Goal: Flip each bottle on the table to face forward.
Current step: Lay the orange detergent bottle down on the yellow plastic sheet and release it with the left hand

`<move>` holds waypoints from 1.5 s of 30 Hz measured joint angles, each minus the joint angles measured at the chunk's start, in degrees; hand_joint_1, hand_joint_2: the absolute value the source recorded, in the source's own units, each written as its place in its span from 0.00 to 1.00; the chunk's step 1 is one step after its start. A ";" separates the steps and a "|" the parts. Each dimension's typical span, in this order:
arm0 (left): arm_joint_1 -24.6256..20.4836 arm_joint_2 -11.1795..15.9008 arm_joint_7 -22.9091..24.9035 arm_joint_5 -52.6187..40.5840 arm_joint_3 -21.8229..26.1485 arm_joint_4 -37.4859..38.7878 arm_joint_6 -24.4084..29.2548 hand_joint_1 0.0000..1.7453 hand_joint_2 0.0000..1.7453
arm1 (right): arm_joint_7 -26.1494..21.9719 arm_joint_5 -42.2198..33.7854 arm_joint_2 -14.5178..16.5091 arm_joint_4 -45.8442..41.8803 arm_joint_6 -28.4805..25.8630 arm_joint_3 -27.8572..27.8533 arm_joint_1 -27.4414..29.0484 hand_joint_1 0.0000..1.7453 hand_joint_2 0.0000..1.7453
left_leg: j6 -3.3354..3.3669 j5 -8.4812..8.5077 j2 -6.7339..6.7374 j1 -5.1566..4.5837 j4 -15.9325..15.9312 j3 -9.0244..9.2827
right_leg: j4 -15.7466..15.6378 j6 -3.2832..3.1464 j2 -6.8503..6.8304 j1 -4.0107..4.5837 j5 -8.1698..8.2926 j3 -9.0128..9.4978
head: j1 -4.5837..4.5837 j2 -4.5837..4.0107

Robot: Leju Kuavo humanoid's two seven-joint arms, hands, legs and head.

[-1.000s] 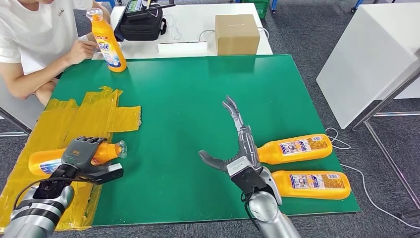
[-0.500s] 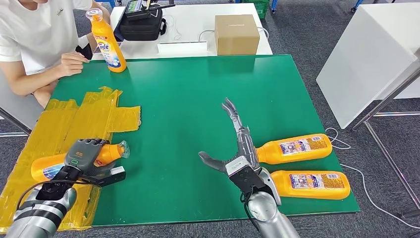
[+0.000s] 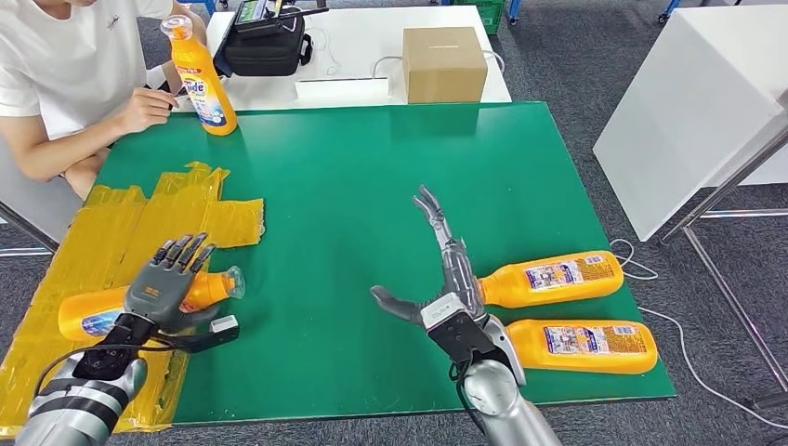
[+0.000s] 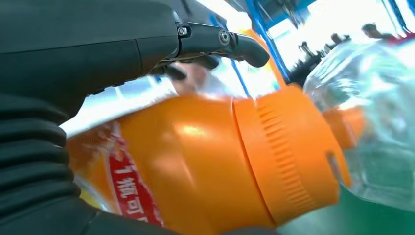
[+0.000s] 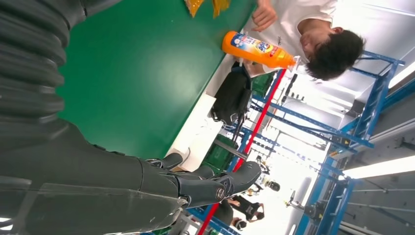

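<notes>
An orange bottle (image 3: 88,314) lies on its side on yellow tape (image 3: 139,223) at the table's front left, its clear cap toward the middle. My left hand (image 3: 163,288) hovers over its neck with fingers lifted and spread; in the left wrist view the fingers (image 4: 220,39) stand off the orange bottle (image 4: 195,166). My right hand (image 3: 446,279) is open and flat, fingers (image 5: 215,186) stretched out, just left of two lying bottles: one (image 3: 558,275) farther, one (image 3: 581,344) nearer. Another bottle (image 3: 204,84) stands upright at the back left, and shows again as the upright bottle (image 5: 254,49).
A person sits at the back left, a hand (image 3: 144,107) beside the upright bottle. Behind the green table (image 3: 353,186) are a cardboard box (image 3: 444,63) and a black bag (image 3: 268,46). A white table (image 3: 697,102) stands to the right.
My left hand's fingers, curled over the bottle before, have lifted and spread; the bottle lies on the tape. The person's hand has stayed near the upright bottle. My right hand barely shifted.
</notes>
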 joint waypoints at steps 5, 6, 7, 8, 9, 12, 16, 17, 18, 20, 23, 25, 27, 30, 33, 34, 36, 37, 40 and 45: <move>1.30 3.93 15.61 -1.72 -8.14 -8.49 2.21 0.00 1.00 | 0.01 -1.02 -0.15 0.92 -0.25 0.59 -0.33 0.00 1.00 | 0.00 0.00 -0.03 0.01 0.00 0.00 | 0.00 0.00 -0.02 0.01 0.00 0.00 | -0.01 0.00; 1.51 4.58 16.92 -1.81 -9.49 -10.40 2.24 0.00 1.00 | 0.02 -1.07 -0.22 1.08 -0.41 0.72 -0.39 0.00 1.00 | 0.00 0.00 -0.04 0.01 0.00 0.00 | 0.00 0.00 -0.03 0.01 0.00 0.00 | -0.01 0.00; 1.83 5.01 17.60 -1.88 -10.46 -12.31 2.24 0.00 1.00 | 0.06 -1.07 -0.30 1.24 -0.62 0.87 -0.44 0.00 1.00 | 0.00 0.00 -0.05 0.01 0.00 0.00 | 0.00 0.00 -0.03 0.01 0.00 0.00 | -0.01 0.00; 2.21 5.24 17.70 -1.92 -11.08 -14.42 2.25 0.00 1.00 | 0.13 -1.04 -0.38 1.38 -0.89 1.02 -0.46 0.00 1.00 | 0.00 0.00 -0.04 0.01 0.00 0.01 | 0.00 0.00 -0.03 0.01 0.00 0.00 | 0.00 0.00; 2.69 5.18 16.82 -1.48 -11.24 -16.58 2.25 0.00 1.00 | 0.27 -0.84 -0.49 1.50 -1.22 1.13 -0.47 0.00 1.00 | 0.00 0.00 -0.03 0.00 0.00 0.02 | 0.00 0.00 -0.03 0.01 0.00 -0.01 | 0.00 0.00; 4.76 0.36 4.70 8.17 -6.91 -22.73 2.24 0.00 1.00 | 1.52 1.64 -0.90 1.62 -2.89 1.23 -0.23 0.00 1.00 | 0.03 0.01 -0.12 -0.16 0.01 0.01 | -0.02 0.00 -0.09 -0.10 0.00 0.00 | -0.04 0.00; 8.21 -8.71 -24.23 35.35 4.14 -29.75 -0.04 0.00 1.00 | 3.69 7.55 -1.61 1.51 -4.22 1.02 0.23 0.00 1.00 | 0.08 -0.03 0.12 -0.24 0.01 0.00 | -0.04 0.07 0.13 -0.17 0.05 -0.01 | 0.04 0.00; 8.83 -9.62 -26.76 40.66 5.17 -31.48 -1.71 0.00 1.00 | 4.18 8.79 -1.83 1.48 -4.37 0.79 0.38 0.00 1.00 | 0.08 -0.05 0.23 -0.27 0.01 0.02 | -0.05 0.09 0.22 -0.20 0.06 -0.03 | 0.00 0.00; 9.41 -10.36 -27.03 45.55 5.91 -33.22 -3.87 0.00 1.00 | 4.66 9.96 -2.11 1.44 -4.44 0.47 0.51 0.00 1.00 | 0.08 -0.06 0.26 -0.30 0.01 0.03 | -0.06 0.09 0.27 -0.21 0.07 -0.03 | -0.03 0.00; 10.75 -11.79 -25.19 53.95 7.51 -36.44 -9.04 0.00 1.00 | 5.61 12.37 -2.73 1.38 -4.40 -0.30 0.65 0.00 1.00 | 0.08 -0.06 0.20 -0.30 0.01 0.03 | -0.08 0.09 0.24 -0.20 0.07 -0.03 | -0.01 0.00; 12.63 -13.64 -24.99 63.32 10.36 -40.12 -17.97 0.00 1.00 | 7.73 17.19 -4.11 1.37 -3.57 -1.39 0.71 0.00 1.00 | 0.08 -0.05 0.16 -0.30 0.01 0.03 | -0.08 0.09 0.23 -0.19 0.07 -0.02 | -0.01 0.00; 13.84 -14.78 -25.35 68.70 12.05 -41.93 -24.18 0.00 1.00 | 10.13 21.68 -6.00 1.47 -2.25 -2.08 0.65 0.00 1.00 | 0.08 -0.05 0.16 -0.30 0.01 0.03 | -0.08 0.09 0.23 -0.19 0.07 -0.01 | -0.02 0.00; 15.12 -15.90 -25.45 72.97 13.51 -43.39 -29.42 0.00 1.00 | 12.52 26.36 -9.19 1.93 -0.12 -2.85 0.35 0.00 1.00 | 0.09 -0.05 0.14 -0.31 0.02 0.03 | -0.08 0.09 0.21 -0.21 0.07 -0.01 | -0.03 0.00; 16.97 -17.37 -25.43 76.90 14.67 -44.93 -34.93 0.00 1.00 | 13.94 30.80 -16.53 3.83 4.99 -4.16 -1.04 0.00 1.00 | 0.14 -0.02 -0.02 -0.39 0.05 0.00 | -0.09 0.11 0.04 -0.30 0.08 0.03 | -0.03 0.00; 18.37 -18.45 -25.37 78.27 15.04 -45.86 -36.80 0.00 1.00 | 13.24 31.49 -23.58 5.96 7.71 -5.80 -2.44 0.00 1.00 | 0.24 0.01 -0.25 -0.49 0.08 -0.08 | -0.10 0.13 -0.19 -0.40 0.09 0.05 | 0.01 0.00; 18.59 -18.65 -25.36 78.39 15.14 -46.05 -36.90 0.00 1.00 | 13.14 31.58 -25.02 6.38 7.93 -6.14 -2.78 0.00 1.00 | 0.28 -0.02 -0.25 -0.49 0.09 -0.08 | -0.10 0.14 -0.19 -0.40 0.09 0.05 | 0.00 0.00; 18.76 -18.98 -25.35 78.45 15.31 -46.36 -36.97 0.00 1.00 | 13.11 31.88 -27.04 7.03 8.20 -6.37 -3.22 0.00 1.00 | 0.33 -0.05 -0.20 -0.49 0.11 -0.05 | -0.11 0.16 -0.17 -0.40 0.11 0.05 | -0.04 0.00; 18.79 -19.12 -25.36 78.45 15.33 -46.49 -37.00 0.00 1.00 | 13.12 32.05 -27.65 7.26 8.22 -6.39 -3.27 0.00 1.00 | 0.34 -0.06 -0.21 -0.49 0.11 -0.04 | -0.12 0.16 -0.17 -0.40 0.10 0.05 | -0.04 0.00; 18.90 -19.52 -25.35 78.45 15.37 -46.77 -37.03 0.00 1.00 | 13.21 32.38 -28.90 7.83 8.23 -6.39 -3.45 0.00 1.00 | 0.34 -0.05 -0.26 -0.45 0.10 -0.05 | -0.12 0.17 -0.21 -0.33 0.10 0.05 | -0.04 0.00; 19.00 -19.83 -25.34 78.57 15.42 -46.83 -37.57 0.00 1.00 | 13.91 33.06 -30.68 8.46 9.07 -6.34 -3.68 0.00 1.00 | 0.33 -0.04 -0.25 -0.40 0.10 -0.05 | -0.11 0.16 -0.20 -0.24 0.10 0.06 | -0.05 0.00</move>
